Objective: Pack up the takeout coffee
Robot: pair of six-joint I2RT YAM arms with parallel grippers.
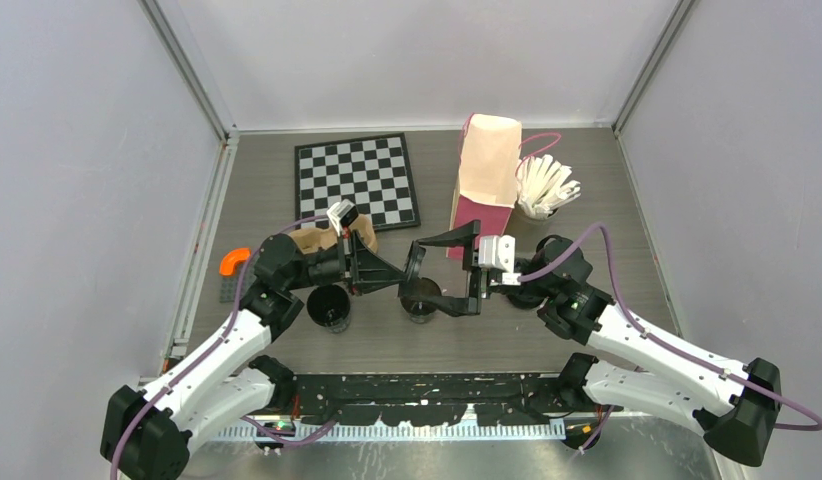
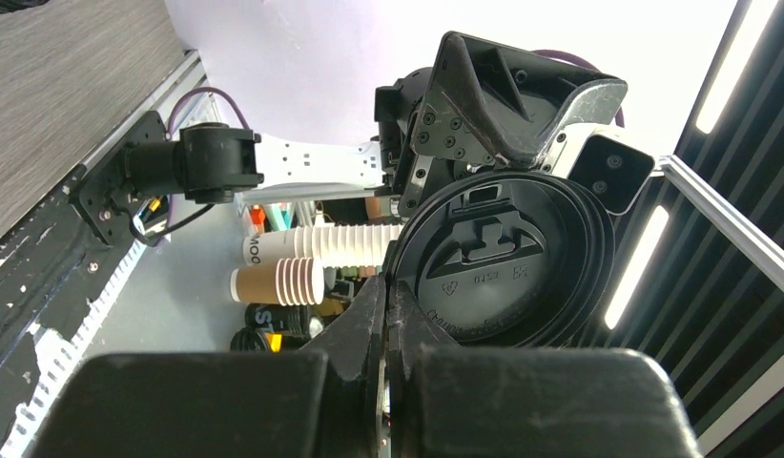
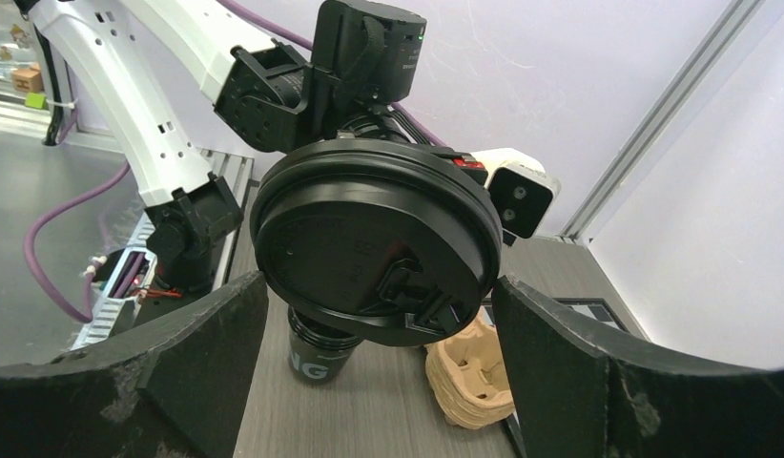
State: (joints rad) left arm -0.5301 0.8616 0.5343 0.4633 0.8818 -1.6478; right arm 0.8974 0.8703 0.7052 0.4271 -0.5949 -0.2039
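Note:
My left gripper (image 1: 402, 274) is shut on the rim of a flat black lid (image 1: 415, 264), held on edge above the table. In the left wrist view the lid (image 2: 507, 258) fills the middle, with my fingertips (image 2: 388, 286) pinched on its edge. My right gripper (image 1: 439, 272) stands open around the same lid (image 3: 369, 239), its fingers (image 3: 178, 353) wide on either side and not touching it. Two black cups stand below: one (image 1: 328, 307) to the left, one (image 1: 421, 298) under the lid. One cup (image 3: 317, 348) shows in the right wrist view.
A brown pulp tray (image 1: 322, 240) sits behind the left gripper and shows as a pulp tray (image 3: 474, 377) in the right wrist view. The paper bag (image 1: 487, 175) stands at the back beside a grey cup of white sticks (image 1: 544, 188). A chessboard (image 1: 357, 180) lies back left.

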